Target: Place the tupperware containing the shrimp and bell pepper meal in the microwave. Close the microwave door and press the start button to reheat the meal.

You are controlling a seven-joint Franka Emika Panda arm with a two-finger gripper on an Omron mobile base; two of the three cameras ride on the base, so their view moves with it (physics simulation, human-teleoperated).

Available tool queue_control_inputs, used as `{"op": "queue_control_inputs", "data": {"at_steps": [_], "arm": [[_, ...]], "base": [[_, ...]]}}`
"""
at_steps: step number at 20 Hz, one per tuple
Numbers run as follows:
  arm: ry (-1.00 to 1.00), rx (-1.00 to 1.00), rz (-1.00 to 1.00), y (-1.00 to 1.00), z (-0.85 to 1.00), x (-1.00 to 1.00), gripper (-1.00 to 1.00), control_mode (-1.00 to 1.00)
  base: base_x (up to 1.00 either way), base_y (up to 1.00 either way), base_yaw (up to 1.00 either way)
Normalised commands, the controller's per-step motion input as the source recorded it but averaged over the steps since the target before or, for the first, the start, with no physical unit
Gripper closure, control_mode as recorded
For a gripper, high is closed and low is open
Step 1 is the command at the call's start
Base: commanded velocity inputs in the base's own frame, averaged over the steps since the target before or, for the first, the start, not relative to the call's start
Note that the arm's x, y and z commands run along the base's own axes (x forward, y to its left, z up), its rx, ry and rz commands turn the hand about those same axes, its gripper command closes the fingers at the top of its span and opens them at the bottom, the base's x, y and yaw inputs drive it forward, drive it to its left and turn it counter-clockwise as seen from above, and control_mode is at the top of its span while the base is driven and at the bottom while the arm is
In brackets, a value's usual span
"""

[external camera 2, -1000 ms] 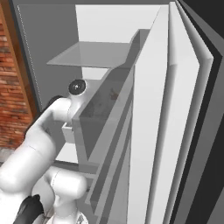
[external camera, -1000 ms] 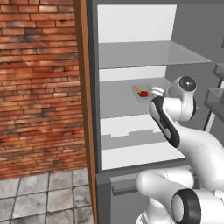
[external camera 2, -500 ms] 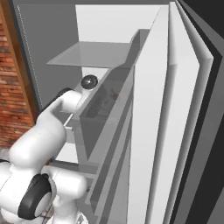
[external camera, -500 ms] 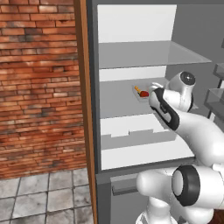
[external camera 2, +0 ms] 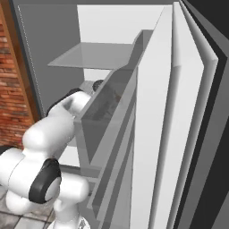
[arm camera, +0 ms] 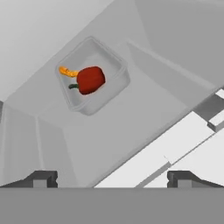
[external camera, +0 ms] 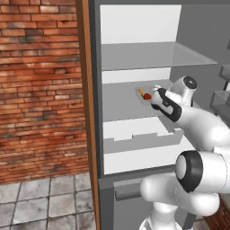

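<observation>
The tupperware (external camera: 143, 96) is a shallow translucent tray on the middle shelf of an open fridge. It holds the meal: a red bell pepper (arm camera: 90, 79) with a green stem and an orange shrimp (arm camera: 66, 71) beside it. In the hand view the tupperware (arm camera: 111, 83) lies ahead of the fingers, a short way off and untouched. My gripper (external camera: 154, 95) is inside the fridge, just right of the tray. My gripper (arm camera: 113, 178) is open, its tips wide apart with nothing between them. The microwave and its door are out of view.
A glass shelf (external camera: 152, 55) spans the fridge just above my hand. The white drawer bin (external camera: 139, 134) sits below the tray's shelf. The fridge door with its translucent bins (external camera 2: 112, 116) stands close on the right. A brick wall (external camera: 40, 90) is to the left.
My arm has stretched further into the fridge. The hand has moved left and forward along the middle shelf, closer to the tupperware. The tray has not moved.
</observation>
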Motion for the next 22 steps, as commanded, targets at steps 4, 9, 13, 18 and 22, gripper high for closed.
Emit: {"op": "queue_control_inputs", "data": {"at_steps": [4, 9, 13, 18, 22], "arm": [[0.09, 0.12, 0.0, -0.03, -0.14, 0.41, -1.0, -1.0], [0.09, 0.11, 0.0, -0.07, -0.06, 0.42, -1.0, -1.0], [0.06, 0.08, 0.0, -0.13, -0.02, 0.39, -1.0, -1.0], [0.03, 0.05, 0.0, -0.11, -0.12, 0.34, -1.0, -1.0], [0.01, 0.02, 0.0, -0.06, -0.28, 0.31, -1.0, -1.0]], "base": [[0.0, 0.0, 0.0], [0.0, 0.0, 0.0], [0.0, 0.0, 0.0], [0.0, 0.0, 0.0], [0.0, 0.0, 0.0]]}}
